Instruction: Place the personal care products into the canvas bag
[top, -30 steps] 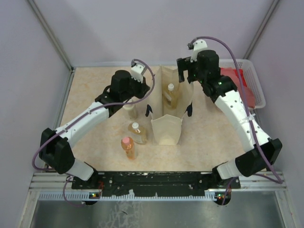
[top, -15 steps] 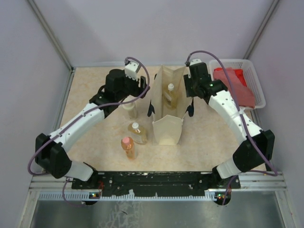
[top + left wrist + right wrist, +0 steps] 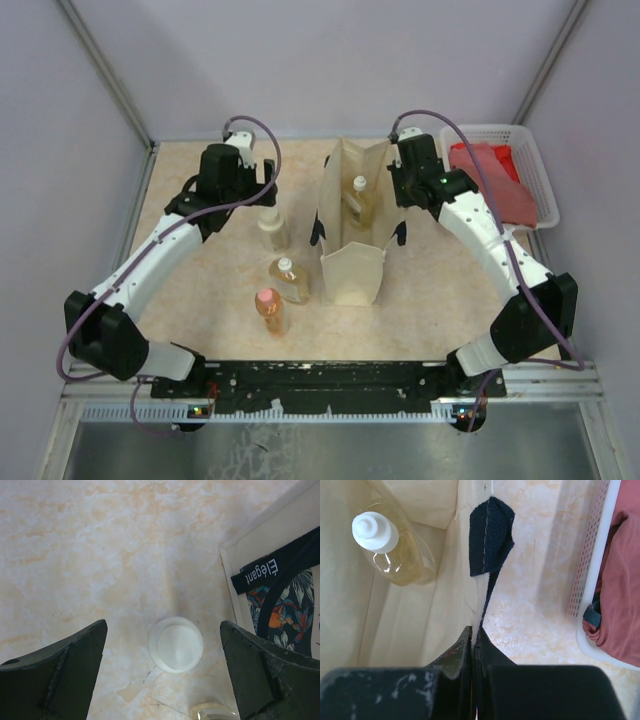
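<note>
Top external: left pincer (image 3: 265, 195) wide over upright cream bottle (image 3: 272, 230) on table (image 3: 190, 250). Probably light, rigid, slick, so grip the body below the cap. Loose amber bottle (image 3: 290, 280) and orange bottle (image 3: 270, 310) wait beside floppy canvas bag (image 3: 350, 275), which holds 1 bagged amber bottle (image 3: 360, 198). Right pincer (image 3: 395, 195) pinches the bag's rim.

Found on the beige marbled worktop (image 3: 430, 290): a canvas bag (image 3: 352, 270) upright near the middle; left of it a cream bottle (image 3: 272, 228), an amber bottle (image 3: 289, 281) and an orange pink-capped bottle (image 3: 270, 311), standing apart in a line toward the near edge; a white basket (image 3: 535, 165) at the far right corner.
</note>
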Controlling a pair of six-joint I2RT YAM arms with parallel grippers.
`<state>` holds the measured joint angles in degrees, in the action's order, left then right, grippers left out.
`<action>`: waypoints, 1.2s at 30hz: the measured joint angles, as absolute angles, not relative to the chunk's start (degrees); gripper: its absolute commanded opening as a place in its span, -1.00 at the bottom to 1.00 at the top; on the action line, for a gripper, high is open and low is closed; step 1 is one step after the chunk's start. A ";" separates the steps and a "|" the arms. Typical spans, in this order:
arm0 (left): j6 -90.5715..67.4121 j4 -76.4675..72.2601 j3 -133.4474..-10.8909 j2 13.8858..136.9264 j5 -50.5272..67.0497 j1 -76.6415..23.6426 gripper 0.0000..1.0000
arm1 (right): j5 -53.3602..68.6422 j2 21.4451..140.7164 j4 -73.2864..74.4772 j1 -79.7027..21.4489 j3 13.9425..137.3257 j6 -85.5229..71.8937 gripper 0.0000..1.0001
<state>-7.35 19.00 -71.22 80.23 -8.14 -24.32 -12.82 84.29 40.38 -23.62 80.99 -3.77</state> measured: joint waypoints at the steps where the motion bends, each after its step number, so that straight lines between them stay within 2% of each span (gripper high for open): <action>1: -7.62 19.62 -71.22 80.23 -8.34 -24.27 1.00 | -12.82 84.27 40.40 -23.62 80.99 -3.64 -1.00; 20: -8.51 21.43 -64.95 86.08 -2.26 -24.27 0.99 | -13.56 84.05 40.77 -23.62 80.99 -2.96 -1.00; 24: -8.49 21.41 -64.88 88.86 -1.41 -24.27 0.87 | -13.87 84.05 40.84 -23.62 80.99 -2.94 -1.00; 26: -8.47 21.43 -64.88 90.54 -1.17 -24.27 0.75 | -13.93 84.03 40.88 -23.62 80.99 -2.92 -1.00; 30: -8.51 21.23 -64.34 92.16 -0.43 -24.27 0.28 | -13.96 84.03 40.93 -23.62 80.99 -2.70 -1.00; 36: -7.92 20.14 -64.10 92.14 -0.34 -24.27 -0.75 | -14.04 84.03 40.95 -23.62 80.99 -2.57 -1.00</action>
